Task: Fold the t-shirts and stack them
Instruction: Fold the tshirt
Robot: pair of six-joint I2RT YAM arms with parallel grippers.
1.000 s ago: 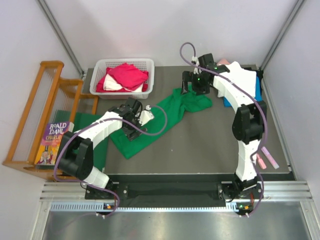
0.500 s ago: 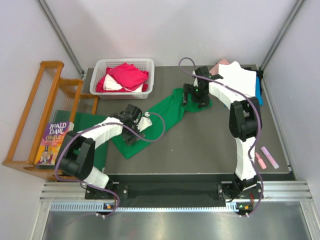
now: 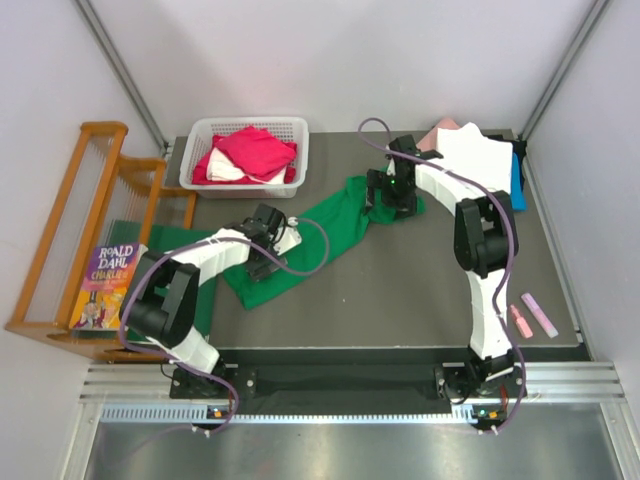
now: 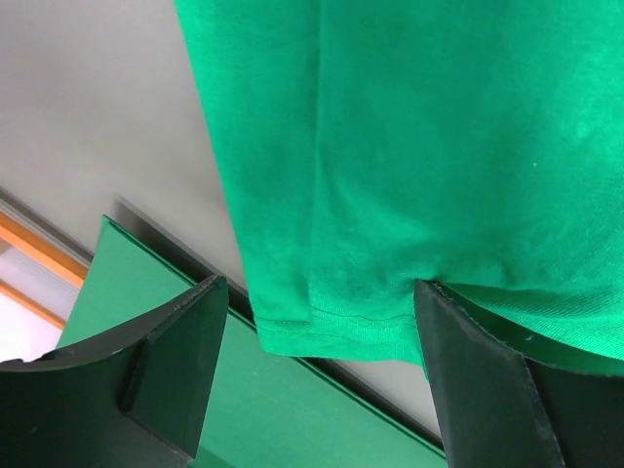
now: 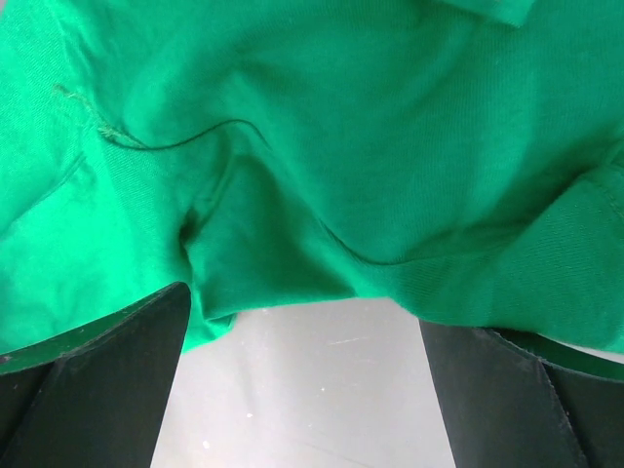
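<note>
The bright green t-shirt [image 3: 325,228] lies stretched slantwise on the dark table, from near left to far right. My left gripper [image 3: 262,262] is low over its near-left end. In the left wrist view the left gripper [image 4: 320,292] is open, with the shirt's hem [image 4: 331,327] between the fingers. My right gripper [image 3: 393,200] is over the bunched far-right end. In the right wrist view the right gripper [image 5: 302,312] is open, with the crumpled shirt [image 5: 341,117] just ahead of it and bare table between the fingers. Red/magenta [image 3: 255,148] and white tees lie in the basket. Pink, white [image 3: 472,152] and blue tees are stacked at the back right.
A white basket [image 3: 200,150] stands at the back left. A darker green mat [image 3: 170,242] lies at the table's left edge and shows under the hem in the left wrist view [image 4: 195,409]. A wooden rack with a book [image 3: 105,280] stands left. Pink markers [image 3: 535,315] lie right.
My right gripper has come nearer and down onto the shirt's far-right end. My left gripper has shifted slightly along the near-left end. The shirt has drawn narrower.
</note>
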